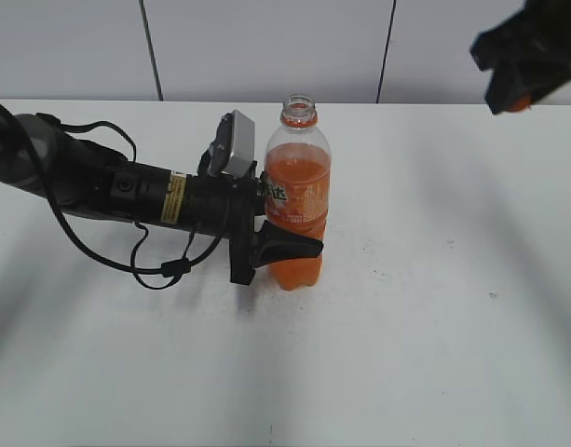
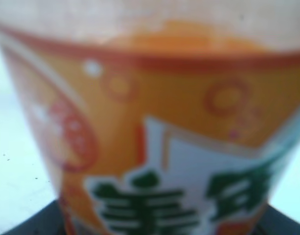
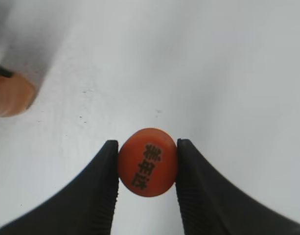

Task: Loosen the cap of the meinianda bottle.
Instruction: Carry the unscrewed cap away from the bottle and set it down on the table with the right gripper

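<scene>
Tall clear plastic orange-soda bottle (image 1: 296, 200) upright on white tabletop (image 1: 434, 317), neck open, left gripper (image 1: 283, 244) jaws clamped round it, label blurred close-up, right gripper (image 3: 147, 169), half cropped top corner, jaws pinching small round orange cap (image 3: 147, 169) aloft.

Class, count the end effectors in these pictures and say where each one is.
2. The left end effector clamps the meinianda bottle at its lower body on the table. The right end effector, raised at upper right, holds the cap.

Orange cap (image 3: 147, 162), dark characters on top; meinianda bottle (image 1: 295, 200) orange, white-green logo; black pincer (image 3: 147, 166).
</scene>
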Available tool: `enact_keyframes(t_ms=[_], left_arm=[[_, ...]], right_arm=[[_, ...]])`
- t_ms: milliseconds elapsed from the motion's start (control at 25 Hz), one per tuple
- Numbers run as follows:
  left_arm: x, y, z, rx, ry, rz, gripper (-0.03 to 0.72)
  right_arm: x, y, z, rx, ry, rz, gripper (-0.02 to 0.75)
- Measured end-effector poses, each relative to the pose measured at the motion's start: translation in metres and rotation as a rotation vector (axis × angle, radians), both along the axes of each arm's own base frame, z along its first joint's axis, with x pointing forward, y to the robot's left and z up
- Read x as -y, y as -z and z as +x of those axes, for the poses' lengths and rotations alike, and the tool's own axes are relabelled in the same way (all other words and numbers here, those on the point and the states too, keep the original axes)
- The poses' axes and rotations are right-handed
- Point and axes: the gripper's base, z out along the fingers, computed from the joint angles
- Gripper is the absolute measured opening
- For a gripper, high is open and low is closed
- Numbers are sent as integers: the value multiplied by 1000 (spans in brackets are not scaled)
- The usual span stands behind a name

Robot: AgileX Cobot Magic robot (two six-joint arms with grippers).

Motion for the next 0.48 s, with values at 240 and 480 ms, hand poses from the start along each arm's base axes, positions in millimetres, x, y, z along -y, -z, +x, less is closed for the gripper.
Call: enact_keyframes(t_ms=[240, 480], left_arm=[[0, 0, 0, -1, 0, -1, 393], [0, 0, 0, -1, 1, -1, 393]], right_arm=[[77, 72, -13, -71, 269, 83, 271], [109, 143, -36, -106, 408, 113, 271]])
